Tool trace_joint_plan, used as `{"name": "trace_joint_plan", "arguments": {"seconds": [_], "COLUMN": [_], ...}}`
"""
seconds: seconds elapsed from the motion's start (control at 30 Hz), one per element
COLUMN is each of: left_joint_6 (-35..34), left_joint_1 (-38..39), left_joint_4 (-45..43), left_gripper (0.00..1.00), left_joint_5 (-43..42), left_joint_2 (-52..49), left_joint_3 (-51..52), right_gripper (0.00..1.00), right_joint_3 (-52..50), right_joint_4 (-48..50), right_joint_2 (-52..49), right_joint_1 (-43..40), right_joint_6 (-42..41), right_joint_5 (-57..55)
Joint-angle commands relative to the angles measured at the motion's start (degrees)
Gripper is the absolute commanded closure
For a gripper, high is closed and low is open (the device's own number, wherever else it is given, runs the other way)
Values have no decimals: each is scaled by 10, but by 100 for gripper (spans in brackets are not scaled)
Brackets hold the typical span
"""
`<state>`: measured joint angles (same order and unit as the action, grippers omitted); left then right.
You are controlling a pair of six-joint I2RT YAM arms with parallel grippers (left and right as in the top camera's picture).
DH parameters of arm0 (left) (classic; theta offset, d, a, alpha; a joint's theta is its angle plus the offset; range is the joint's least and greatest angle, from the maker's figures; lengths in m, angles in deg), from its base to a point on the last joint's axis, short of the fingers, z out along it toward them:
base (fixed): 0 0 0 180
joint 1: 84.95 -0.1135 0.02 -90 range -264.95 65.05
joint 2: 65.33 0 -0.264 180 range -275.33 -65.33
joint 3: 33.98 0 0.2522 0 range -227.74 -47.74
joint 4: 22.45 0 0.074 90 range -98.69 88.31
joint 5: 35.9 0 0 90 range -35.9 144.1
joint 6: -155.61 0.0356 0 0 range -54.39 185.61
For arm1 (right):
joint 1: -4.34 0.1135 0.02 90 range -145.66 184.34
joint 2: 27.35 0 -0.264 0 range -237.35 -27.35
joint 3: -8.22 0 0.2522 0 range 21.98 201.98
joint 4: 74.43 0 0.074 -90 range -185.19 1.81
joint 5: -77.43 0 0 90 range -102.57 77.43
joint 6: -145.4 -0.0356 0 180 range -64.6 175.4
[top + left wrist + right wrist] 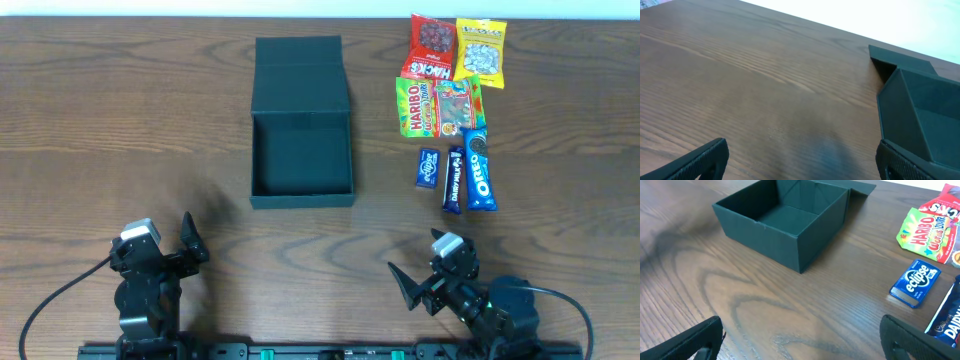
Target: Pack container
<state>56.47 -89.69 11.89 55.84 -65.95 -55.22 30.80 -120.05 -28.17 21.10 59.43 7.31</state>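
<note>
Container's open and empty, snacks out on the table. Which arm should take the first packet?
Right. Its open claw faces the Eclipse pack and sits on that side of the container. The left claw is on the container's other side.

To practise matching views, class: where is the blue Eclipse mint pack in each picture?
Overhead: mint pack right of centre, below the Haribo bag.
Left wrist: not in view.
Right wrist: mint pack near the right edge.
Shared landmark: the open green box, visible in all three.
</note>
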Motion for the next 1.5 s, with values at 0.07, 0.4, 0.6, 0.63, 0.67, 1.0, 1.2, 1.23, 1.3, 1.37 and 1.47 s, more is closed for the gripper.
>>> {"name": "trace_joint_plan", "arguments": {"seconds": [0.07, 0.4, 0.6, 0.63, 0.67, 1.0, 1.2, 1.23, 1.3, 1.37, 1.47], "left_joint_6": [6, 6, 6, 6, 6, 6, 6, 6, 6, 6, 6], "left_joint_1": [-1, -1, -1, -1, -1, -1, -1, -1, -1, -1, -1], "left_joint_4": [3, 3, 3, 3, 3, 3, 3, 3, 3, 3, 3], "left_gripper": [5, 5, 5, 5, 5, 5, 5, 4, 5, 5, 5], "left_joint_5": [6, 6, 6, 6, 6, 6, 6, 6, 6, 6, 6], "left_joint_2": [3, 3, 3, 3, 3, 3, 3, 3, 3, 3, 3], "left_joint_3": [13, 13, 13, 13, 13, 13, 13, 13, 13, 13, 13], "right_gripper": [1, 1, 1, 1, 1, 1, 1, 1, 1, 1, 1], "right_joint_3": [-2, -2, -2, -2, -2, -2, -2, -2, 3, 19, 72], "right_joint_4": [1, 1, 2, 3, 9, 87, 305, 319, 351, 385, 414], "right_joint_2": [5, 5, 5, 5, 5, 5, -16, -30, -80, -155, -287], "right_joint_1": [5, 5, 5, 5, 5, 5, -12, -20, -46, -83, -143], "right_joint_6": [7, 7, 6, -4, -22, -572, -582, -581, -568, -541, -476], "right_joint_5": [-2, -2, 8, 24, 40, 153, 88, 76, 71, 78, 95]}}
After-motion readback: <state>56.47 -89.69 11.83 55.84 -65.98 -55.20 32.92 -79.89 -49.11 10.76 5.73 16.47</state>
